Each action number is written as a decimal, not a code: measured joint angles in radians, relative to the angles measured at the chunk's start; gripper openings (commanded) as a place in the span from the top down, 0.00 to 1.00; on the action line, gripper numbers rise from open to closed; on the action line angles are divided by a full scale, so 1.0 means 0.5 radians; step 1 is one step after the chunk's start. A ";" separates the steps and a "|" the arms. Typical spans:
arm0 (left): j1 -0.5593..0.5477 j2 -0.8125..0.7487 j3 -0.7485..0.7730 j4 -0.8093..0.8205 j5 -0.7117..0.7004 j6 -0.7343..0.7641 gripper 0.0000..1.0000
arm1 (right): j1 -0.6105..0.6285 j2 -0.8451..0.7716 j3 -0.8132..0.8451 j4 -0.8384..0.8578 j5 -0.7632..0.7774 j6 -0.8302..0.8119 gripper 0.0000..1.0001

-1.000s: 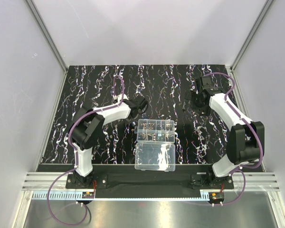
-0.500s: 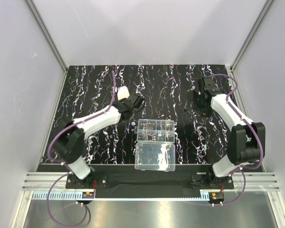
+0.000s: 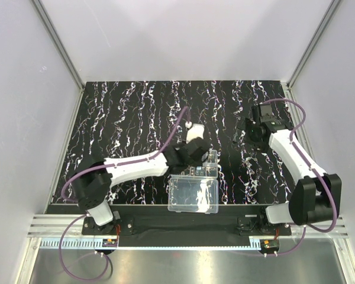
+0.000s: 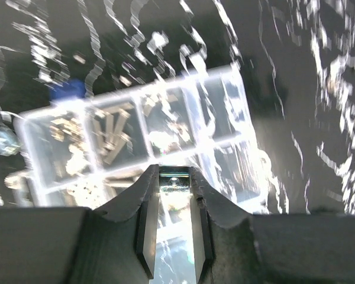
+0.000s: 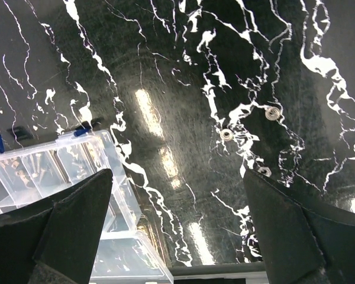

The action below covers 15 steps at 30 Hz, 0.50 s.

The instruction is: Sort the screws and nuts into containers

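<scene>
My left gripper (image 4: 174, 177) is shut on a tiny silvery metal bit (image 4: 174, 180) pinched at its fingertips; whether it is a screw or a nut I cannot tell. It hangs over the containers (image 4: 165, 127), the cells of a clear organizer box, several holding metal parts. From above, the left gripper (image 3: 195, 155) covers the left cells of the box (image 3: 211, 165). My right gripper (image 5: 177, 236) is open and empty above the mat, with three small nuts (image 5: 226, 134) lying ahead on the right and the box (image 5: 59, 165) to its left.
The box's plain clear lid (image 3: 193, 195) lies open flat toward the near edge. A black mat with white-purple streaks (image 3: 124, 112) covers the table. White walls close in the back and both sides. The right arm (image 3: 284, 148) reaches over the right part of the mat.
The left arm has swung right from the mat left of the box to above its cells, still pinching the bit. The right arm has shifted slightly right with its jaws still wide.
</scene>
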 measured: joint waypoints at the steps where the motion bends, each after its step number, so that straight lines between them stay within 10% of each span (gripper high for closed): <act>1: -0.033 0.027 0.002 0.002 0.000 0.005 0.77 | 0.000 -0.031 -0.020 -0.002 0.004 0.001 0.00; 15: -0.166 0.193 0.064 -0.085 -0.011 -0.078 0.68 | 0.000 -0.117 -0.124 0.001 0.034 -0.001 0.00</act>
